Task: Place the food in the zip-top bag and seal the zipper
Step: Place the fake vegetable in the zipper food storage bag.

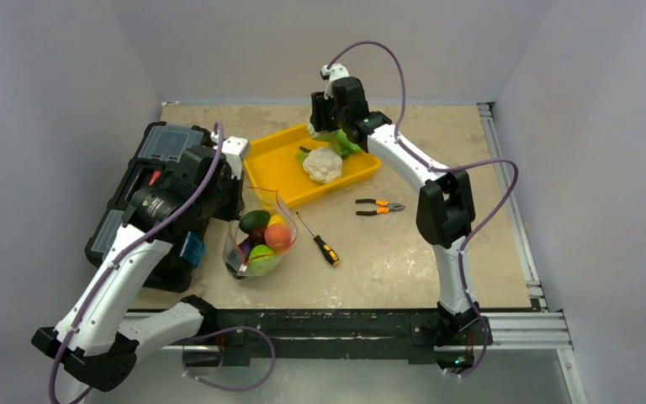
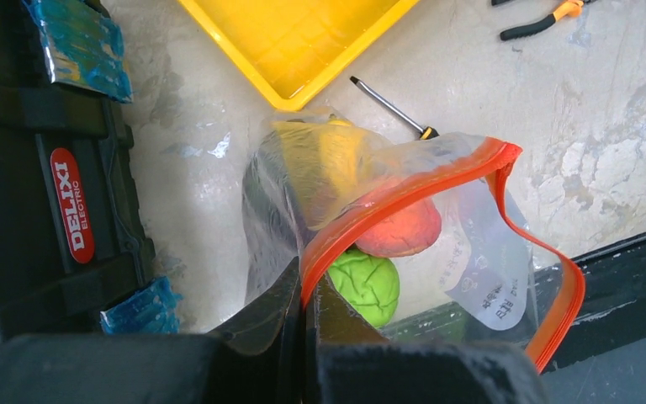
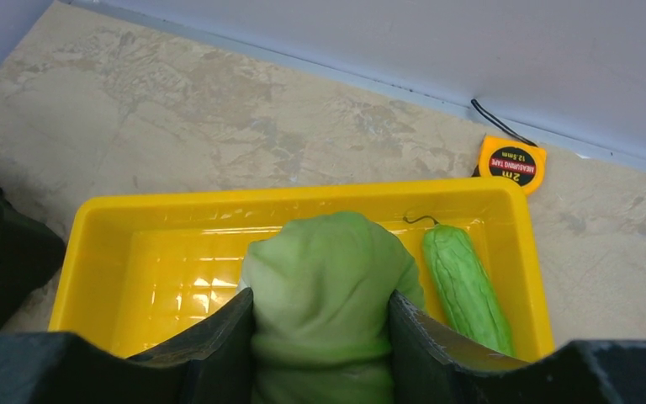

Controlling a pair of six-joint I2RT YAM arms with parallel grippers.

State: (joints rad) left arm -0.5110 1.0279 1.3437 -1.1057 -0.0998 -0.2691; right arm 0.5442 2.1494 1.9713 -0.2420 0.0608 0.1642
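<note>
the left gripper [image 2: 305, 296] has its two jaws squeezed almost all the way together. they pinch the zipper [image 2: 404, 189], the thin red-orange strip on the mouth of the zip-top bag [image 1: 261, 244]. the bag's mouth gapes wide open. the bag sits on the table [image 1: 404, 252], toward its front left, and some food is already inside it: a dark green avocado [image 1: 254, 220], an orange-red fruit [image 1: 278, 236], a green lime [image 2: 364, 284] and yellow corn [image 2: 328, 160].

the right gripper [image 3: 320, 307] has its jaws spread wide around a pale green cabbage [image 3: 328, 261] and grips it on both sides. it holds the cabbage over the yellow tray [image 1: 276, 164]. the tray is at 1 o'clock from the bag. a white cauliflower [image 1: 322, 165] lies in the tray, and a long bumpy green veggie [image 3: 463, 282] lies at 3 o'clock from the cabbage.

a screwdriver [image 1: 318, 238] lies at 3 o'clock from the bag. pliers [image 1: 378, 206] lie at 5 o'clock from the tray. a black toolbox [image 1: 147, 181] sits at 10 o'clock from the bag. a small tape measure [image 3: 511, 164] sits by the wall behind the tray.
</note>
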